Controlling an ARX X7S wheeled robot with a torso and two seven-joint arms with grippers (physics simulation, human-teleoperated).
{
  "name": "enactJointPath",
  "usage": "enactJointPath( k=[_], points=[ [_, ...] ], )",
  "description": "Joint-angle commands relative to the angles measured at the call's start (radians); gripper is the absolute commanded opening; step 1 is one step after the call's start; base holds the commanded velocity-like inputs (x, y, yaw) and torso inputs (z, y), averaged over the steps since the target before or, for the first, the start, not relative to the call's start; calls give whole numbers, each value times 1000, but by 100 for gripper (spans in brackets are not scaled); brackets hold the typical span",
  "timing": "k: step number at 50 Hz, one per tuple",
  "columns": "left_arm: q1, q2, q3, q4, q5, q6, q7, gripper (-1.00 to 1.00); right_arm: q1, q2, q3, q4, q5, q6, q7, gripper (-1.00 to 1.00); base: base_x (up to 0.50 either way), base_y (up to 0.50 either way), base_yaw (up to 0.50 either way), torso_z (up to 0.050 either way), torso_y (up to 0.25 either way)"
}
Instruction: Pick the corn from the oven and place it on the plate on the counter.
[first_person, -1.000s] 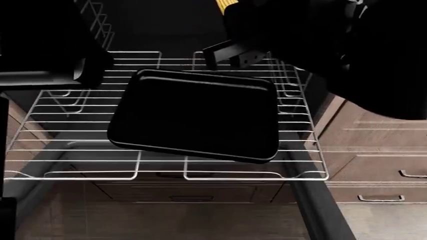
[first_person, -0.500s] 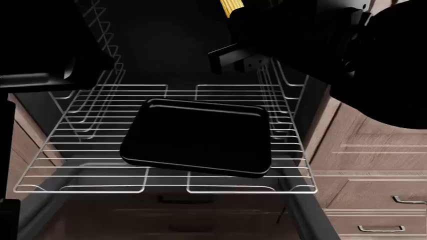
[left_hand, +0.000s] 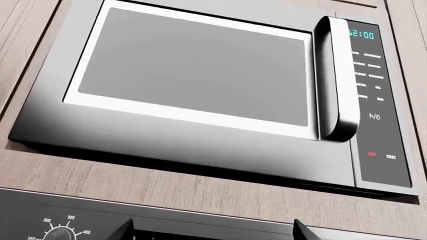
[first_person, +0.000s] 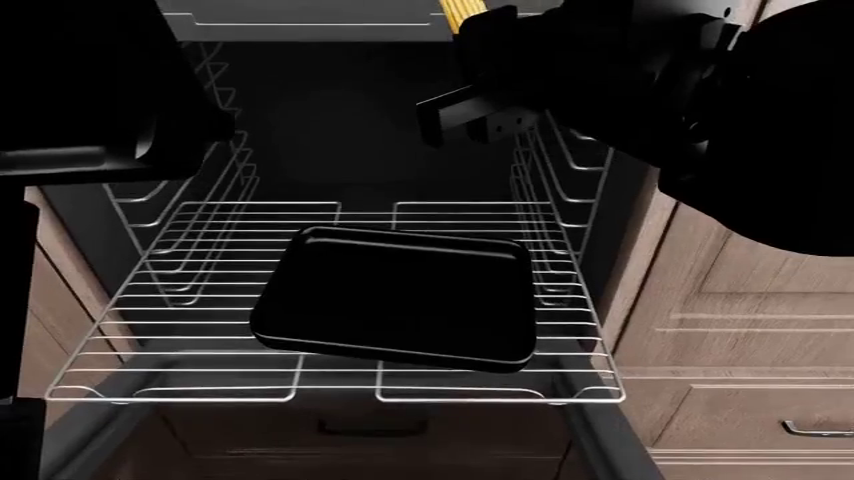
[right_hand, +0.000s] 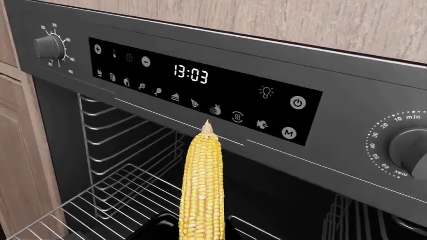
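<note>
The corn (right_hand: 201, 192) looks bumpy and matt yellow. The oven (right_hand: 200, 80) has a smooth, dark satin panel — silvery wire racks (first_person: 174, 330) gleam below. The baking tray (first_person: 400, 295) is black with a faint sheen. The microwave (left_hand: 200, 85) looks like brushed metal, its handle (left_hand: 333, 80) glossy — around it, matt wood-grain cabinets (first_person: 747, 310).

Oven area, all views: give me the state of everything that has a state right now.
Oven: open, rack pulled out.
Baking tray: empty, on the rack.
Corn: held up in the right gripper, off the tray.
Oven display: lit, 13:03.
Microwave: door closed, clock lit.
</note>
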Motion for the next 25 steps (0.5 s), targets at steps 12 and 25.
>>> enactJointPath(
  k=[12, 25],
  points=[
    [-22, 18, 9, 26, 22, -41, -16, 100, -5, 0, -3, -12, -22, -12, -18, -100, 0, 0, 0, 0, 83],
    [-24, 19, 22, 32, 31, -41, -18, 100, 11, 5, -15, -10, -50, -4, -33, -100, -1, 422, 0, 0, 0]
  ],
)
